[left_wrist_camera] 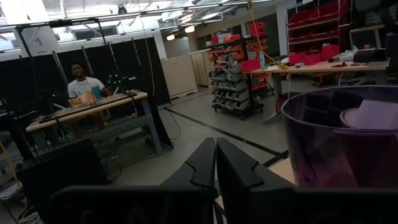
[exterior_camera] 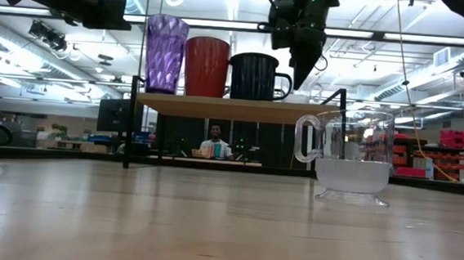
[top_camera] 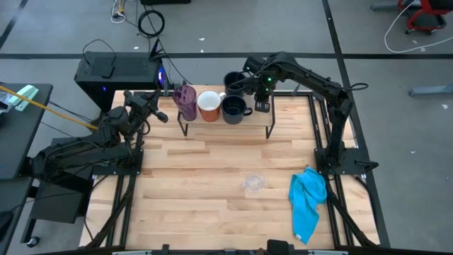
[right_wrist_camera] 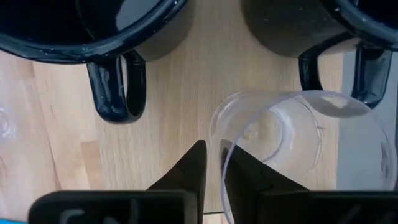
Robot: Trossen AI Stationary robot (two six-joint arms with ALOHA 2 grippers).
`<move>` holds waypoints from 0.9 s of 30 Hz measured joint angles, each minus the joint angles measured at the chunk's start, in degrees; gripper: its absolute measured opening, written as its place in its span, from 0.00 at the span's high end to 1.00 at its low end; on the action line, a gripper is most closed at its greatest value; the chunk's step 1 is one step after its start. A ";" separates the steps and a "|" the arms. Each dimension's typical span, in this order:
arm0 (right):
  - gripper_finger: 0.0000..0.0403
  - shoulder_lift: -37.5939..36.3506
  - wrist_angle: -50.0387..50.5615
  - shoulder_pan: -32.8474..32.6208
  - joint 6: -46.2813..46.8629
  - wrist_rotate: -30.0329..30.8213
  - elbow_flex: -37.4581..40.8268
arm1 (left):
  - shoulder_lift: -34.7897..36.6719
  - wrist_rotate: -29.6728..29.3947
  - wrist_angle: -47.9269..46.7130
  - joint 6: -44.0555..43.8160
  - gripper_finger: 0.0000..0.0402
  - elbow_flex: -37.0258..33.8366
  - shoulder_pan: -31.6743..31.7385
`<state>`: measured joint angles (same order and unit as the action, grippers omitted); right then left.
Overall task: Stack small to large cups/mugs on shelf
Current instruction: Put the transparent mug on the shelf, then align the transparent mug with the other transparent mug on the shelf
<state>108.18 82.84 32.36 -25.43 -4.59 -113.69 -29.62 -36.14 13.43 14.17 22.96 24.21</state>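
Standing along the shelf (top_camera: 225,122) are the purple tumbler (top_camera: 186,101), orange mug (top_camera: 209,106) and two dark mugs (top_camera: 234,108), while the right gripper (top_camera: 262,91) is slightly open around a clear glass's (right_wrist_camera: 280,146) rim at its right end, another glass (top_camera: 254,183) waits mid-counter, and the left gripper (top_camera: 161,115) sits closed, empty.

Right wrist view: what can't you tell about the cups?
- Clear glass at the right pincer: held or set down, unclear; the pincer covers it in the high view.
- Rear dark mug: low view, hidden behind the front dark mug.
- Purple tumbler: left wrist view, cut off by the edge.
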 joint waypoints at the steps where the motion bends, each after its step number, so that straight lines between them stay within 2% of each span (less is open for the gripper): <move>1: 0.85 0.00 -0.03 0.00 0.10 -0.01 0.00 | 0.01 0.00 0.00 0.00 0.94 0.00 0.00; 9: 0.85 -0.07 1.44 0.00 1.41 -0.14 -0.02 | -0.01 0.00 0.00 0.02 0.97 0.00 -0.01; 17: 0.85 -0.14 1.37 0.00 1.41 -0.14 -0.09 | 0.00 0.00 0.00 0.07 0.95 0.00 -0.01; 27: 0.68 -0.20 1.30 -0.63 1.87 -0.12 -0.14 | 0.01 0.02 0.02 0.11 0.97 0.00 0.00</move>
<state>107.98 84.14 31.73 -23.56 -4.71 -113.83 -29.61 -36.12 13.45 14.28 22.96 24.21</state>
